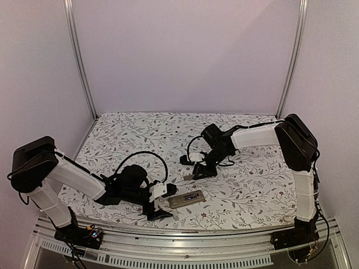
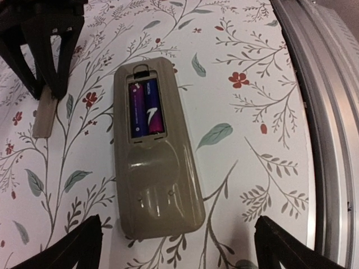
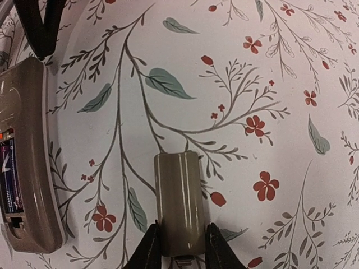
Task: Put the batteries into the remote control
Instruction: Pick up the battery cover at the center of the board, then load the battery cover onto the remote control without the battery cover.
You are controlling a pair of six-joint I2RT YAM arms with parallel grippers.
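Observation:
The remote control (image 2: 154,151) lies back-up on the flowered cloth with its recess uncovered. Two purple-and-blue batteries (image 2: 147,108) sit side by side in that recess. My left gripper (image 2: 176,246) stands open, its fingers wide on either side of the remote's near end and touching nothing. In the top view the remote (image 1: 187,199) lies just right of the left gripper (image 1: 167,203). My right gripper (image 3: 179,246) is part open around the near end of the flat greyish-tan cover piece (image 3: 179,199), which lies flat on the cloth right of the remote (image 3: 25,162).
The metal rail of the table's front edge (image 2: 331,140) runs close by the remote's front side. A left gripper finger (image 3: 39,22) shows dark at the top left of the right wrist view. The right gripper (image 1: 193,174) hangs over the cloth behind the remote.

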